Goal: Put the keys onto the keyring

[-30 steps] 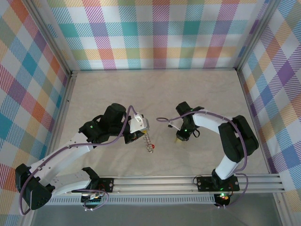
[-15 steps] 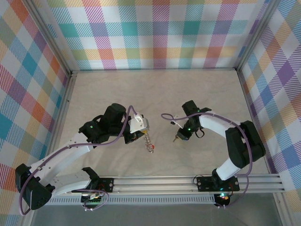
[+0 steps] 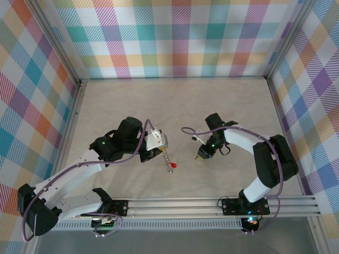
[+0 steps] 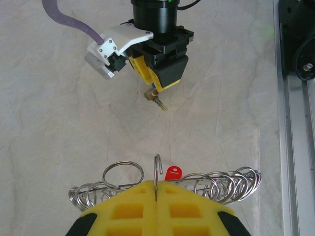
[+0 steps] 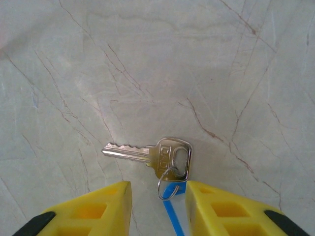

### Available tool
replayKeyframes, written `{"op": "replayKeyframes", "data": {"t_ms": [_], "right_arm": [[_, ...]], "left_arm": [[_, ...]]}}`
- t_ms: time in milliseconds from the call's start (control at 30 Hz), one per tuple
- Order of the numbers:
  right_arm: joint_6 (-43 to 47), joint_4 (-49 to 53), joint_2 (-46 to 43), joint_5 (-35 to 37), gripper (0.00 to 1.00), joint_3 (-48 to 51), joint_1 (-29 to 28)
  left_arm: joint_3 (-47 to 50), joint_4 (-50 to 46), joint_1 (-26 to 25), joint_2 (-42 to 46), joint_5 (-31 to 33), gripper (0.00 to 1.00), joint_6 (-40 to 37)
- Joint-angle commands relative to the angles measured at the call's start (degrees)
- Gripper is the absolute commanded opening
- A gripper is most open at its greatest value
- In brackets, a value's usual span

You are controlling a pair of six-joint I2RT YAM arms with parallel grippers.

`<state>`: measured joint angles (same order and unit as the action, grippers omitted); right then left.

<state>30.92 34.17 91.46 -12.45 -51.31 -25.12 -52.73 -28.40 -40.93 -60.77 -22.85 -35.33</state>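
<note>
My left gripper [image 4: 156, 184] is shut on a thin silvery keyring [image 4: 157, 167] that stands upright out of its yellow fingertips. A row of several more steel rings [image 4: 224, 182] and a small red tag [image 4: 173, 172] hang just beyond it. From above, that gripper [image 3: 157, 151] holds the ring string [image 3: 167, 159] over the table's middle. A silver key [image 5: 162, 155] lies flat on the table with a small split ring [image 5: 167, 184] and a blue tag [image 5: 173, 211]. My right gripper [image 5: 158, 189] is open around the tag, its fingers clear of the key. The right gripper [image 3: 201, 154] faces the left one.
The pale marbled tabletop [image 3: 180, 106] is walled by plaid panels [image 3: 180, 37] on three sides. An aluminium rail [image 3: 212, 203] with both arm bases runs along the near edge. A purple cable [image 3: 186, 132] loops off the right wrist.
The right arm's elbow has swung outward to the right, and its jaws have parted around the key's tag. The left arm and its rings have stayed put.
</note>
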Motion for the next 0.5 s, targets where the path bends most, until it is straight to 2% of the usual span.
{"op": "replayKeyframes", "data": {"t_ms": [0, 67, 133, 333, 433, 467], "right_arm": [[1.0, 1.8, 2.0, 1.6, 0.32, 0.0, -0.6], [0.3, 1.8, 2.8, 3.6, 0.24, -0.1, -0.6], [0.2, 1.4, 2.7, 5.1, 0.22, 0.2, -0.6], [-0.2, 0.0, 2.2, 5.2, 0.25, 0.4, -0.6], [-0.2, -0.9, 1.6, 4.7, 0.1, 0.5, -0.6], [0.0, -1.1, 1.3, 4.2, 0.08, 0.5, -0.6]], "left_arm": [[0.2, 1.3, 0.8, 0.8, -0.8, 0.0, 0.7], [0.2, 1.3, 0.8, 0.8, -0.7, 0.0, 0.6], [0.0, 1.1, 0.8, 0.7, -0.6, 0.0, 0.5], [-0.6, 0.9, 0.8, 0.1, -0.9, 0.0, 0.3], [-1.0, 0.8, 0.8, -0.2, -1.0, 0.0, 0.2], [-1.2, 0.9, 0.8, -0.3, -1.1, 0.0, 0.1]]}}
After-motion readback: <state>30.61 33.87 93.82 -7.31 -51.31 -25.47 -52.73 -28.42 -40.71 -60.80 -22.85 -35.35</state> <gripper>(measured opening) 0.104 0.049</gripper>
